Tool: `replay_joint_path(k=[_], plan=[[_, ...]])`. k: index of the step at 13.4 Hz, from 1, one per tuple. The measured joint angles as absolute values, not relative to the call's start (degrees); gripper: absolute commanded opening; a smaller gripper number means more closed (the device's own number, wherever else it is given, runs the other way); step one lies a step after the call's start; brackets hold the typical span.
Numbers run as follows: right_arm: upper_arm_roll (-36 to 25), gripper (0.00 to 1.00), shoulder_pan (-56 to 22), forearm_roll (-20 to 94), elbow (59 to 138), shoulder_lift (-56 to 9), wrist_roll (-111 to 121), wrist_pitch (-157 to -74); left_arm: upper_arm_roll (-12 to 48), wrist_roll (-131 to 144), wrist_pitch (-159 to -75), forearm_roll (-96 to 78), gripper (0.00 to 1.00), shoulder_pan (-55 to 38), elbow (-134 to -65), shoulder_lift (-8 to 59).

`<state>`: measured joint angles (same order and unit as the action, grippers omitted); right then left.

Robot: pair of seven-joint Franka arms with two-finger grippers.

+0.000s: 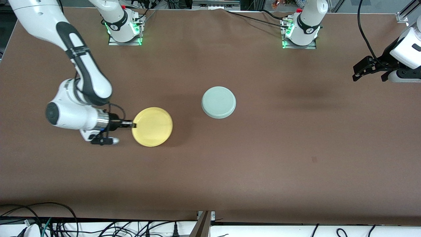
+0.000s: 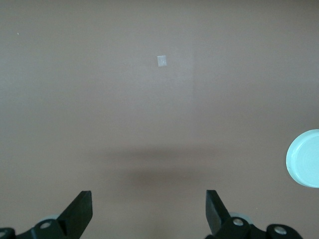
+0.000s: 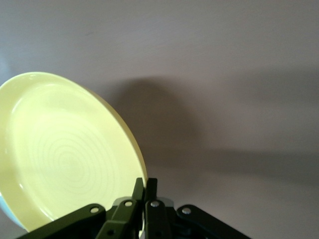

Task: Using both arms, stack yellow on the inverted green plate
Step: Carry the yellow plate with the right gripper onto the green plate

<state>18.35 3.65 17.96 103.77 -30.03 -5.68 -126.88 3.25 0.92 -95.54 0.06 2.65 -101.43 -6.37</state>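
Two plates show on the brown counter (image 1: 250, 171), one of each colour. Left of centre in the front view, the yellow plate (image 1: 152, 126) is held face up, roughly level; the right wrist view shows it raised off the counter with its shadow beneath. It is round, so no long axis can be told, and nothing lies in it. The right gripper (image 1: 133, 124) has its jaws closed tight on the plate's rim, at the edge toward the right arm's end of the counter. At frame centre, the green plate (image 1: 218, 102) lies upside down, flat underside up, well apart from the yellow one. At the frame's right edge, the left gripper (image 1: 371, 73) waits over bare counter, jaws spread wide, holding nothing.
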Motion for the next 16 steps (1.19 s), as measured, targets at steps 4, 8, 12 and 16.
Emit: replay_joint_path(k=[4, 8, 12, 16], plan=[[18.9, 0.0, -10.4, 18.0, 104.2, -31.3, -23.6, -135.5, 3.3, 0.9, -95.5, 0.1, 1.0, 2.6, -101.4, -6.4], [18.7, 0.0, -20.9, 18.0, 105.1, -32.8, -33.0, -139.8, 3.3, 0.9, -95.5, 0.1, 1.0, 2.5, -101.4, -6.4], [18.6, 0.0, -24.3, 18.0, 110.4, -32.8, -35.5, -147.8, 3.3, 0.9, -95.2, 0.1, 1.0, 2.5, -101.4, -6.4], [18.6, 0.0, -25.2, 18.0, 114.6, -32.5, -35.5, -152.8, 3.3, 0.9, -95.0, 0.1, 1.0, 2.5, -101.4, -6.4]])
